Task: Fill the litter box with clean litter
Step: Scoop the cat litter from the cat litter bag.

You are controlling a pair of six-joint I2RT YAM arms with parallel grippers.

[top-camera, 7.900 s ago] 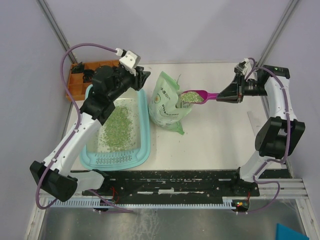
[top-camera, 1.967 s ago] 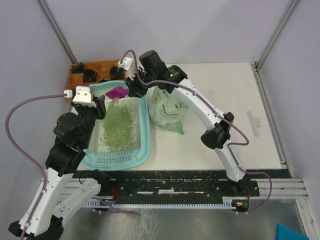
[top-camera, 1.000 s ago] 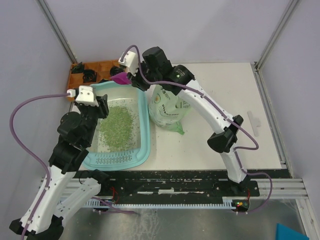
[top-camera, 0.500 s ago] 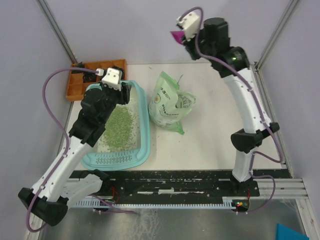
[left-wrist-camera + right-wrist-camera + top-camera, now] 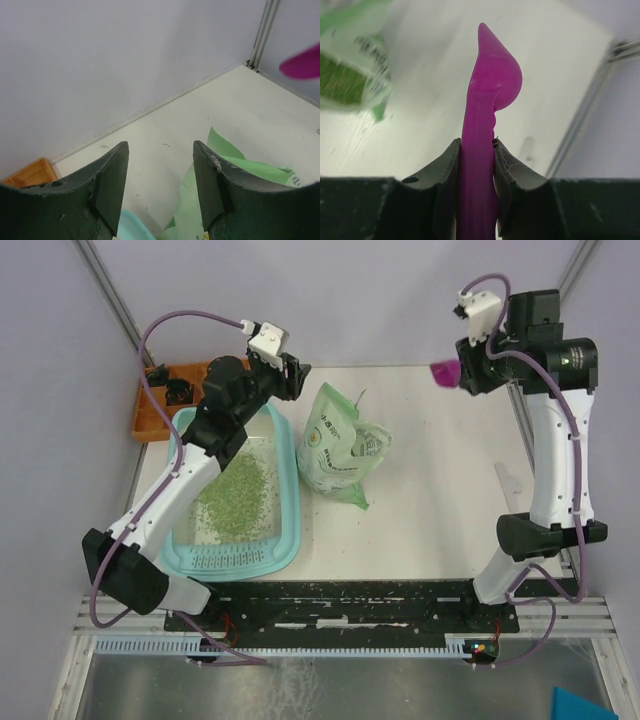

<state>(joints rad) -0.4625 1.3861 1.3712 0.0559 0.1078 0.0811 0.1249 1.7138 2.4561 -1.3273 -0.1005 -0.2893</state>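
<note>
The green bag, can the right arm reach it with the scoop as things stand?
Probably yes. The right hand holds the scoop up to the right of the bag with nothing between them; the left hand is on the bag's other side.

Robot lab cell (plain walls (image 5: 330, 290), framed white table (image 5: 430, 520)).
</note>
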